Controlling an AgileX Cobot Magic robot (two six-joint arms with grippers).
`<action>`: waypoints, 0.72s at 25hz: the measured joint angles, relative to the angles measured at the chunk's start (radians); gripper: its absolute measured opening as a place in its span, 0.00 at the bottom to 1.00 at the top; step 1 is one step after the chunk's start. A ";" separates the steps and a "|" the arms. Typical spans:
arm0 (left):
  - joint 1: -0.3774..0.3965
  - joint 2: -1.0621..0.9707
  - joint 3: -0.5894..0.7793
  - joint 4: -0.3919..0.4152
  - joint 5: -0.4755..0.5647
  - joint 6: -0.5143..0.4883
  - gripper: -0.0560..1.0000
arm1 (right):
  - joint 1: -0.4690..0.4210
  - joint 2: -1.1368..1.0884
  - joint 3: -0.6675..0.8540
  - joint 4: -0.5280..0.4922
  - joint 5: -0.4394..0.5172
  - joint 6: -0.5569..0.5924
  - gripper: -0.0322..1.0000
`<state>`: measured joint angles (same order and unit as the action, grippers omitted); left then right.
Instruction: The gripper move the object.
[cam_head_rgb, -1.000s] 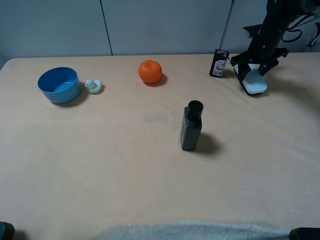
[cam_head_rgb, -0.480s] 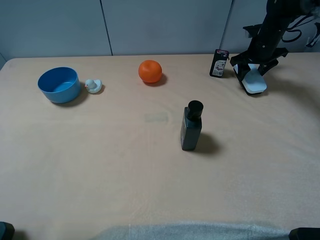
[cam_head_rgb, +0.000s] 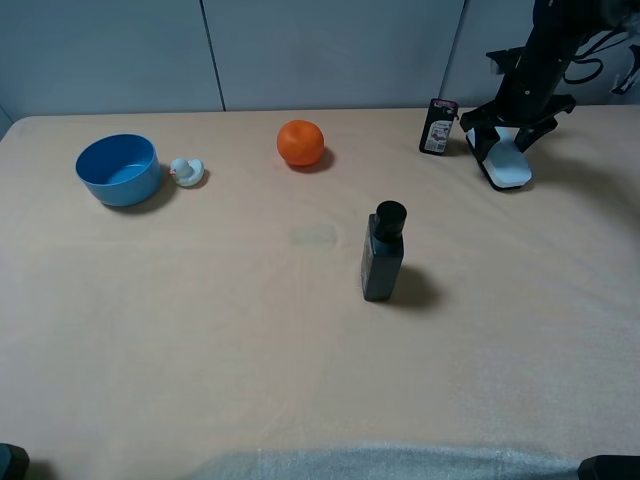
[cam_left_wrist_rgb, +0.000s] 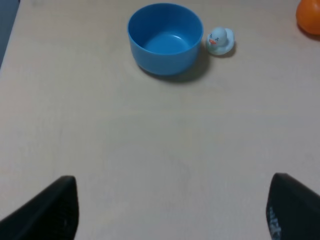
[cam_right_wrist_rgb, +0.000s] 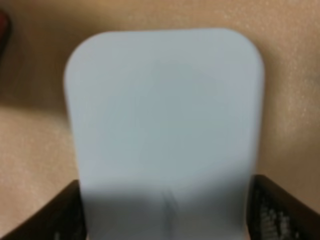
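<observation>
The object, a flat white oblong block (cam_head_rgb: 507, 163) with rounded corners, is at the far right of the table. My right gripper (cam_head_rgb: 508, 148) reaches down over it from above with a dark finger on each long side. In the right wrist view the block (cam_right_wrist_rgb: 165, 120) fills the picture, and the two fingers (cam_right_wrist_rgb: 62, 215) press against its sides, so the gripper (cam_right_wrist_rgb: 165, 217) is shut on it. My left gripper (cam_left_wrist_rgb: 170, 220) is open and empty, with its fingers wide apart above bare table. It faces the blue bowl (cam_left_wrist_rgb: 165, 37).
A small black packet (cam_head_rgb: 438, 125) stands just left of the block. A dark bottle (cam_head_rgb: 383, 252) stands upright mid-table. An orange (cam_head_rgb: 300, 142) lies at the back centre. A blue bowl (cam_head_rgb: 118, 169) and a small toy duck (cam_head_rgb: 186, 171) are at the left.
The right gripper and the white block have stayed in about the same place. Nothing else has moved either.
</observation>
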<state>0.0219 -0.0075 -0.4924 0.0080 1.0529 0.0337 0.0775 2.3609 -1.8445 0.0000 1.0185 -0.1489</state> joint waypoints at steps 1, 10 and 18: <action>0.000 0.000 0.000 0.000 0.000 0.000 0.83 | 0.000 0.000 -0.001 0.000 -0.002 0.000 0.53; 0.000 0.000 0.000 0.000 0.000 0.000 0.83 | 0.000 0.000 -0.001 -0.013 -0.016 0.000 0.70; 0.000 0.000 0.000 0.000 0.000 0.000 0.83 | 0.000 0.000 -0.001 -0.019 -0.019 0.000 0.70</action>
<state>0.0219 -0.0075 -0.4924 0.0080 1.0529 0.0337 0.0775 2.3609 -1.8457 -0.0190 0.9993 -0.1489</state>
